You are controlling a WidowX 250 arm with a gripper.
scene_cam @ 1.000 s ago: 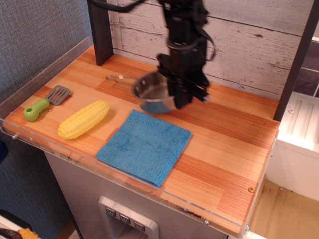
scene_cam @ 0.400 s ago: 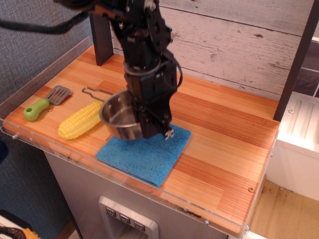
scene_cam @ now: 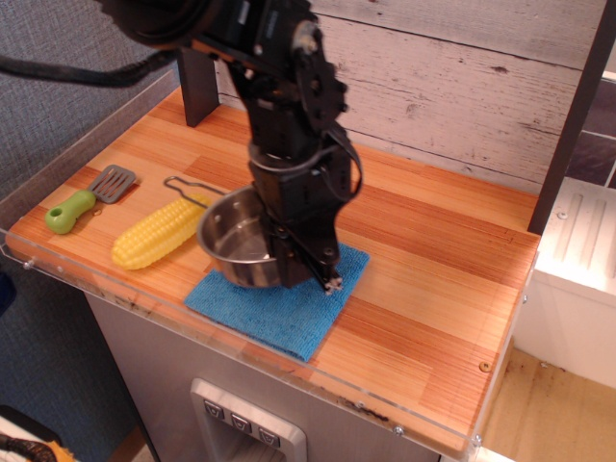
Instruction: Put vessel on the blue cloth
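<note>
The vessel (scene_cam: pixel 238 248) is a small shiny steel pan with a thin wire handle (scene_cam: pixel 183 185) pointing back left. It is over the left part of the blue cloth (scene_cam: pixel 289 306), at or just above its surface; I cannot tell if it touches. My gripper (scene_cam: pixel 296 262) is shut on the pan's right rim, with the black arm rising behind it. The arm hides the cloth's far middle.
A yellow corn cob (scene_cam: pixel 159 232) lies just left of the pan. A green-handled spatula (scene_cam: pixel 85 198) lies further left. The wooden table (scene_cam: pixel 433 289) has a clear plastic lip at its front and left edges. A dark post (scene_cam: pixel 195 82) stands at the back left.
The gripper carried the pan from the back of the table forward and left over the cloth, to above the cloth's left part.
</note>
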